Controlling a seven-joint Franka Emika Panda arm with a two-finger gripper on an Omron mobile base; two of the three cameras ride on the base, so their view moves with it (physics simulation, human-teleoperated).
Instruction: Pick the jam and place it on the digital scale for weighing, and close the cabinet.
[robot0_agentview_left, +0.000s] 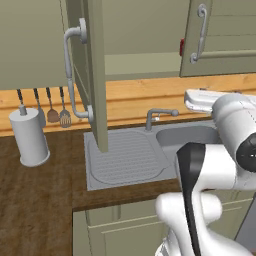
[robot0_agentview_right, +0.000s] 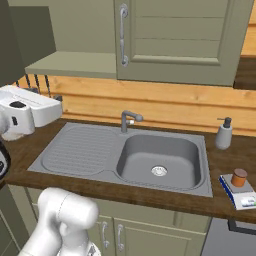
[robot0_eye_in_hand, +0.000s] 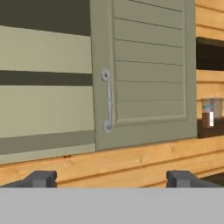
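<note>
The jam (robot0_agentview_right: 239, 177) stands upright on the digital scale (robot0_agentview_right: 239, 194), which rests on the wooden bench (robot0_agentview_right: 30, 150) at the far right of the right base view, just beside the right rim of the sink (robot0_agentview_right: 159, 161). The jar is free of the robot and well apart from the arm.

The cabinet (robot0_agentview_right: 175, 37) is mounted on the wall above the sink. Its right door is shut, with the curved grey handle (robot0_agentview_right: 123, 35) at its left edge. Its left door (robot0_agentview_left: 95, 75) stands open, swung out over the draining board (robot0_agentview_left: 125, 157) and seen edge-on in the left base view, with its bar handle (robot0_agentview_left: 72, 75) facing left. The open half exposes a shelf with a red item on it, partly hidden behind the shut door.

The gripper (robot0_eye_in_hand: 111, 178) is raised to cabinet height and faces the shut door. Its fingers (robot0_eye_in_hand: 41, 178) stand wide apart and hold nothing; no part of them touches the door or the handle.

Secondary items: a soap dispenser (robot0_agentview_right: 223, 134) stands on the bench behind the sink's right corner, a tap (robot0_agentview_right: 128, 120) rises at the sink's rear edge, a paper towel roll (robot0_agentview_left: 29, 136) stands upright at the left, and utensils (robot0_agentview_left: 52, 107) hang on the wall behind it.
</note>
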